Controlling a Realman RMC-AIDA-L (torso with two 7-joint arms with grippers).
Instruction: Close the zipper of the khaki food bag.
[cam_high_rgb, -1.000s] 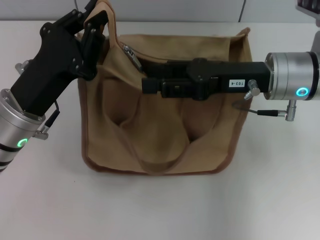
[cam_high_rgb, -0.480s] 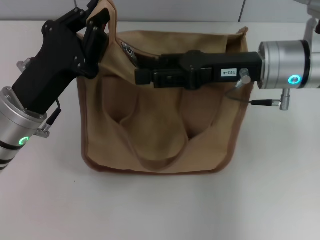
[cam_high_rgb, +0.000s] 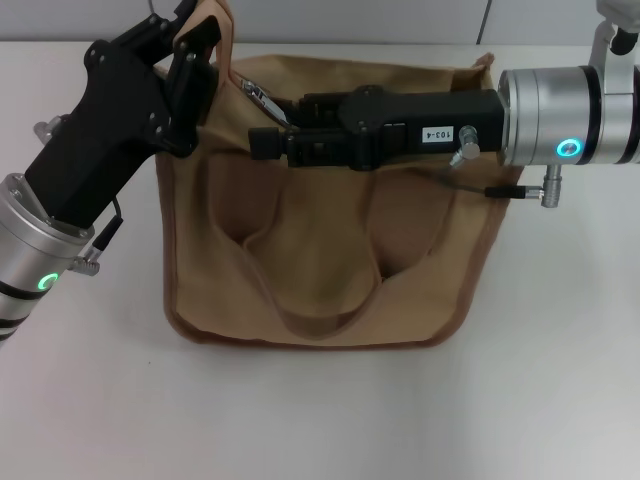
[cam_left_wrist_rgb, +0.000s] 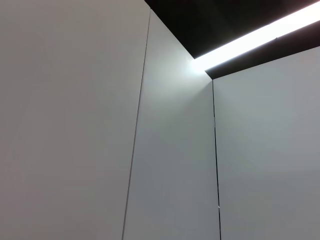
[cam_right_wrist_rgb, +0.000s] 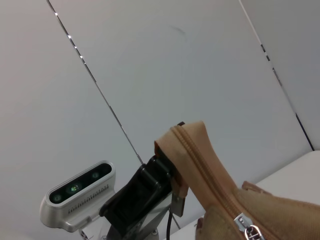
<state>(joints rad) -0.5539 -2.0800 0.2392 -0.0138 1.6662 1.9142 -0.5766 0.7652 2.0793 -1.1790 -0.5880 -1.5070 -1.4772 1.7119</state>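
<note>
Khaki food bag | right gripper advanced to zipper pull, closure unreadable | left gripper clamps corner; confirm your grasp.

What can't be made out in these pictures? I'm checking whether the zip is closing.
- Head view: whether the right gripper has the zipper pull pinched; its tip hides the contact.
- Head view: the zipper line along the bag top, covered by the right arm.
- Head view: the left gripper jaws, masked by the lifted bag corner.
- Left wrist view: only wall, no bag.
- Right wrist view: the zipper is cut off at the bottom edge.
</note>
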